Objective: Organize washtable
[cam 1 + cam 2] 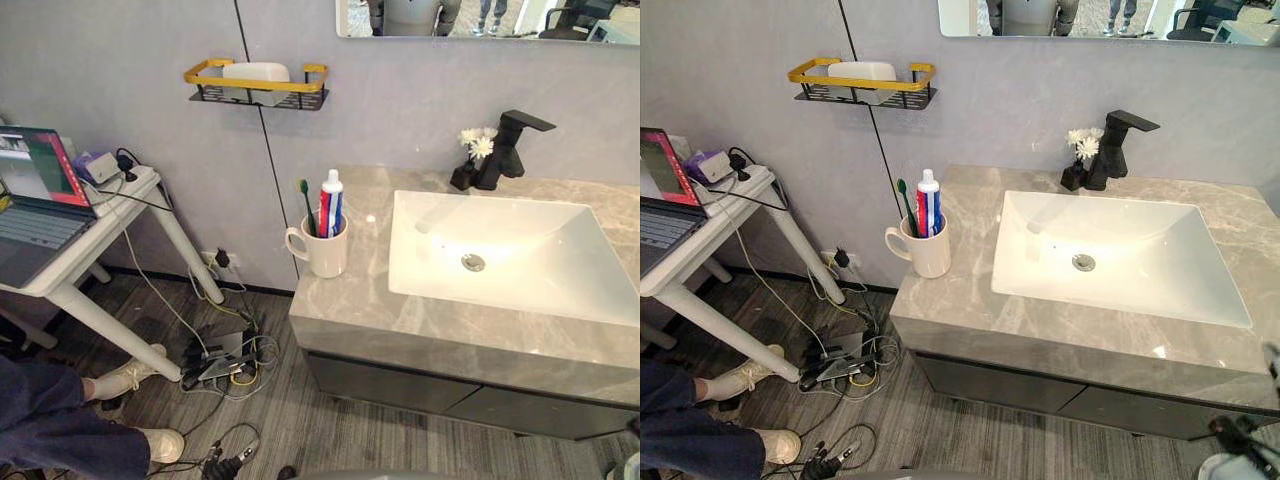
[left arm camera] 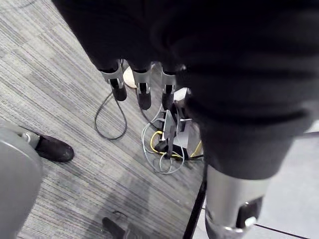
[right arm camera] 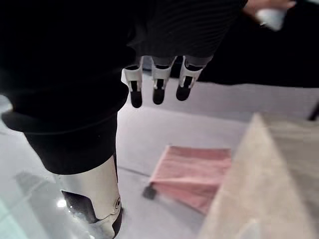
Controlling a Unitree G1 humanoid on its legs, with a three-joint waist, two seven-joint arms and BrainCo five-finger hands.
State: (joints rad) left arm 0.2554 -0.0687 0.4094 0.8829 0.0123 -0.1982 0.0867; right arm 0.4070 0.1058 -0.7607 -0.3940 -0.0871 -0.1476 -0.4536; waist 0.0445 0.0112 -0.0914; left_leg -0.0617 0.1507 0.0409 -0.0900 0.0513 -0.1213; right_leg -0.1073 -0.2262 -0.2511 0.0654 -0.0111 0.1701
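Eye views: white mug with toothbrush and toothpaste tube stands on grey washtable counter, left of white sink.
Mug probably ceramic: stiff, smooth, breakable. Take by handle or body, keep upright.

Left wrist view: left hand over floor, fingers straight, empty.

Right wrist view: right hand, fingers straight, empty; pink cloth beyond.
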